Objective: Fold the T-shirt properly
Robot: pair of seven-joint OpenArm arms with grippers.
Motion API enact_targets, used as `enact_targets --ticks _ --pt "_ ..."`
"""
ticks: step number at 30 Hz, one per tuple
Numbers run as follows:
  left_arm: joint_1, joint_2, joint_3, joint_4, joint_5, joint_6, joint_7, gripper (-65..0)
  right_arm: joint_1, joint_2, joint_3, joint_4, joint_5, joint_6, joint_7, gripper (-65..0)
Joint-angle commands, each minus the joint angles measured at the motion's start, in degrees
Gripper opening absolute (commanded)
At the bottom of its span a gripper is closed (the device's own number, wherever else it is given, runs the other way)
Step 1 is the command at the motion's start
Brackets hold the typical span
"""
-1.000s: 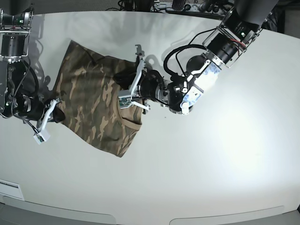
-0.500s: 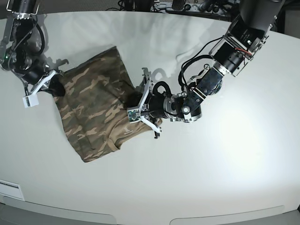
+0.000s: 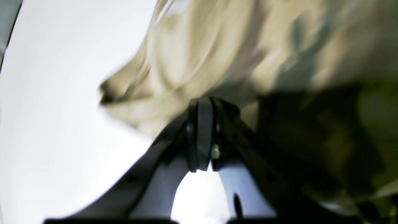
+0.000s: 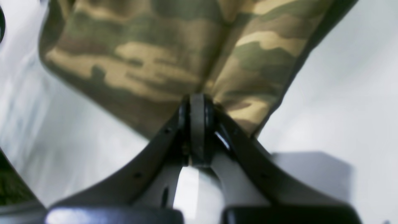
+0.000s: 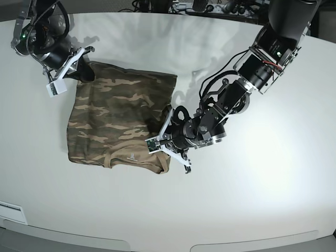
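White tabletop (image 5: pixel 273 178), curved front edge at frame bottom, cable clutter along the top edge in the base view.

The T-shirt (image 5: pixel 118 121) sits left of centre, lying on the table as a compact, roughly square bundle. Judging by that: at least one fold looks done, since no sleeves stick out and the tan collar (image 5: pixel 128 157) shows at the bundle's lower edge. Not finished: both arms have cloth pinched, the lower right corner looks bunched and the right edge runs skewed. Left to do, as I read it: settle the corners flat, release, maybe one more fold to tighten it.

Orientation: collar end faces the bottom of the frame, the opposite edge faces the top. Long axis is hard to call, since the bundle is close to square; slightly wider left-right along the top edge if anything.

Claws:
- right gripper (image 5: pixel 79 65), upper left of the base view: clamped tight on the upper left corner of the shirt. Wrist view shows camo cloth fanning out from the closed tips.
- left gripper (image 5: pixel 169 142), centre frame: closed on the cloth at the lower right corner. Its wrist view is blurred, but pale cloth bunches right at the closed tips.
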Motion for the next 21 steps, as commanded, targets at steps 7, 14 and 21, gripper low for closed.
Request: enact_targets --ticks 7,14,21 --pt "-1.86 -1.05 -7.5 9.68 -23.47 -2.82 13.73 -65.0 0.74 0.66 2.91 11.87 3.04 0.34 4.72 -65.0" --pt "2.82 -5.57 -20.35 18.69 -55.43 -13.55 24.68 -65.0 2.1 0.63 13.66 15.37 18.97 0.34 2.05 -65.0" --pt "15.21 -9.62 -30.88 24.46 -81.13 -13.91 36.98 -65.0 1.29 0.98 25.53 15.37 37.34 0.34 -18.84 -65.0"
